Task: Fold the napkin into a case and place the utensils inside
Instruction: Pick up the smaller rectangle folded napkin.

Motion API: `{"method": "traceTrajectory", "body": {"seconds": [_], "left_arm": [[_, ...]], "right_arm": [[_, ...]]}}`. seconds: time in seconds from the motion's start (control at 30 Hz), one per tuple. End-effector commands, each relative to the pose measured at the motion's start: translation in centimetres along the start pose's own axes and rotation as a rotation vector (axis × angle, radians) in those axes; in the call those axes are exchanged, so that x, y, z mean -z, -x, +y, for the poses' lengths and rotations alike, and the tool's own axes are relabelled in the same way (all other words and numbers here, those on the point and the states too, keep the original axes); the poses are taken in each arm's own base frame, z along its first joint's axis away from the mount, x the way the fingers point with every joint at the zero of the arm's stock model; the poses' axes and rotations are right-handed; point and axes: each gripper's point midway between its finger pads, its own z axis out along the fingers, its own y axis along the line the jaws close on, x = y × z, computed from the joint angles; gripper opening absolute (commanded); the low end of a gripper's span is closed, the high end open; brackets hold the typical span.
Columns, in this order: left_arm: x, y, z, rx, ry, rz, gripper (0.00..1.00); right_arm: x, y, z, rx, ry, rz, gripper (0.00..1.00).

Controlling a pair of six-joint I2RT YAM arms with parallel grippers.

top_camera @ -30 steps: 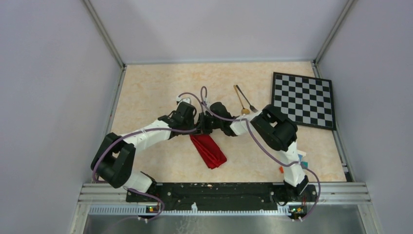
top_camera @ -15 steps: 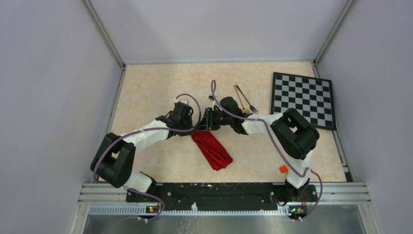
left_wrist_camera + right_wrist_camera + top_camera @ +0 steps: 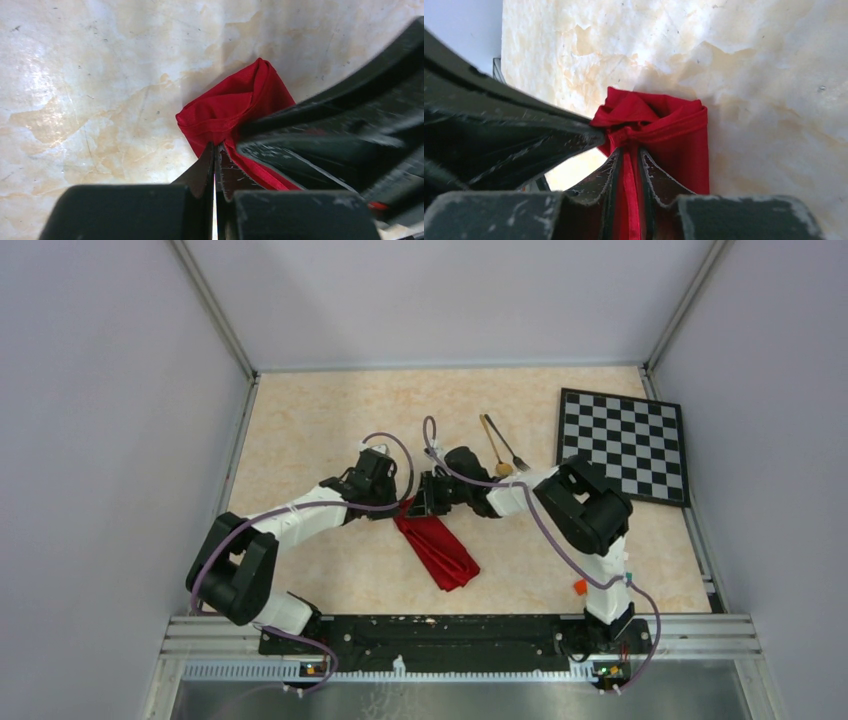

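Note:
The deep-red napkin [image 3: 440, 552] lies mid-table, folded into a narrow long packet running toward the near right. My left gripper [image 3: 402, 506] and right gripper [image 3: 424, 504] meet at its far end. In the left wrist view the left gripper [image 3: 215, 148] is shut, pinching the napkin's [image 3: 227, 107] bunched edge. In the right wrist view the right gripper [image 3: 629, 152] is nearly shut on a fold of the napkin [image 3: 676, 132], with red cloth between its jaws. The gold spoon [image 3: 493, 447] and dark fork [image 3: 510, 451] lie side by side beyond the right gripper, untouched.
A black-and-white checkered board [image 3: 625, 445] lies at the far right. A small orange block [image 3: 580, 587] sits near the right arm's base, with a teal block [image 3: 626, 575] beside it. A metal rail [image 3: 460, 632] runs along the near edge.
The right arm's elbow swung out to the right and partly back. Both grippers stayed on the napkin's far end, and the napkin shifted slightly right.

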Motion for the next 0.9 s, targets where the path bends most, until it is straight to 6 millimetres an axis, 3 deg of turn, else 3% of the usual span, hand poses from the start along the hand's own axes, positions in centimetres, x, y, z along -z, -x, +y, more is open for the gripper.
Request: {"method": "traceTrajectory", "body": {"seconds": [0.0,0.13,0.27,0.43,0.57,0.73,0.87], "left_arm": [[1.1,1.3,-2.3,0.020,-0.104,-0.033,0.00],[0.8,0.3,-3.8,0.054,-0.183,0.020,0.00],[0.5,-0.4,-3.1,0.086,-0.166,0.055,0.03],[1.8,1.1,-1.2,0.138,-0.178,0.020,0.40],[3.5,2.3,0.0,0.171,-0.194,-0.015,0.52],[4.6,2.6,2.0,0.220,-0.180,-0.064,0.49],[3.6,2.0,2.0,0.221,-0.209,-0.028,0.27]], "right_arm": [[-2.3,0.7,2.2,-0.026,0.103,-0.016,0.14],[-4.0,0.4,2.2,-0.082,0.130,-0.006,0.07],[-3.3,0.7,1.1,-0.082,0.073,-0.034,0.04],[-2.6,0.2,-0.4,-0.106,0.051,-0.030,0.03],[-2.5,0.1,-0.6,-0.108,0.051,-0.033,0.04],[-2.5,0.1,-0.7,-0.104,0.052,-0.029,0.03],[-2.5,0.2,-0.4,-0.101,0.057,-0.029,0.03]]}}
